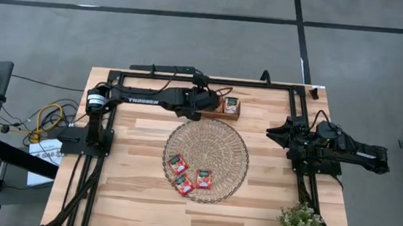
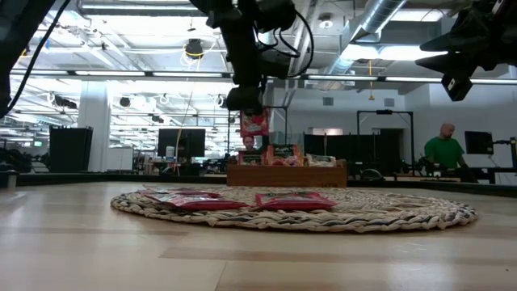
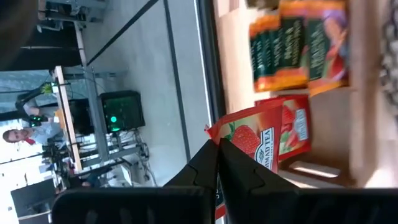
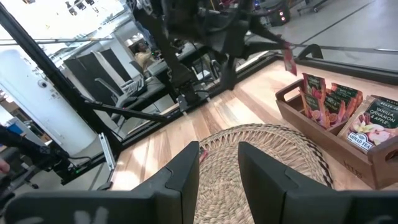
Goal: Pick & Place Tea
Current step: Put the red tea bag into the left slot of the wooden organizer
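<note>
We are seeing the left end effector (image 2: pixel 254 121) pinching a red tea sachet (image 2: pixel 254 126) above the wooden tray (image 2: pixel 287 174), three sachets (image 1: pixel 189 175) lying on the woven mat (image 1: pixel 217 140), and the right end effector (image 4: pixel 217 163) waiting open at the table's (image 1: pixel 136 195) right edge.

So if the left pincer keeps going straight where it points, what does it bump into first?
Probably the wooden tray. The left pincer, shut on a red tea sachet, points at the sachets standing in it, though depth is hard to judge.
</note>
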Tool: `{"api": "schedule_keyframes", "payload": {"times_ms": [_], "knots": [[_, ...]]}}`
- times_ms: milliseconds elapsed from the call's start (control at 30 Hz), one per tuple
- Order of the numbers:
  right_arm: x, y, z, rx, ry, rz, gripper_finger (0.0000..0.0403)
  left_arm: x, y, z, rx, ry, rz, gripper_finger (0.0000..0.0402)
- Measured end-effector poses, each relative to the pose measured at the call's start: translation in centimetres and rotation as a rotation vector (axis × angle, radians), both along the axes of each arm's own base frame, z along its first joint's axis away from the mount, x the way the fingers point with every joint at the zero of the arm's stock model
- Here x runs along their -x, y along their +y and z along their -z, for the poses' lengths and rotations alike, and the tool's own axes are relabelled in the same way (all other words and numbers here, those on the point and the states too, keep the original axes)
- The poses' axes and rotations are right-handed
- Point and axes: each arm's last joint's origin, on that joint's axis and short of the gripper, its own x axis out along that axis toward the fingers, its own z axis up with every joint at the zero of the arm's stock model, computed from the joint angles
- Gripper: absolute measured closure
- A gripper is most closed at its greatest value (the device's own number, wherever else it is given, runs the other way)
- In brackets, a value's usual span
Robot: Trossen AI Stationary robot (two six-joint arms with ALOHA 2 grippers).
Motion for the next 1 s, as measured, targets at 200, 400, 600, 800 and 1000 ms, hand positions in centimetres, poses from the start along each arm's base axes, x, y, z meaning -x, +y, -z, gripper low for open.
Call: {"api": "schedule_keyframes", "payload": {"times_ms": [200,400,600,800,1000], "knots": [[0.0,0.0,0.0,0.0,0.0,0.001,0.03,0.3,1.3,0.0,-0.001,0.004,-0.029,0.0399],[0.0,0.0,0.0,0.0,0.0,0.002,0.03,0.4,1.4,0.0,0.001,0.003,-0.029,0.0399],[0.0,0.0,0.0,0.0,0.0,0.002,0.03,0.3,1.4,0.1,0.033,-0.015,-0.019,0.0399],[0.0,0.0,0.0,0.0,-0.001,0.002,0.03,-0.6,1.5,1.8,0.043,-0.009,-0.026,0.0399],[0.0,0.0,0.0,-0.006,-0.001,0.001,0.03,-1.5,1.6,4.0,0.03,0.035,-0.038,0.0399]]}}
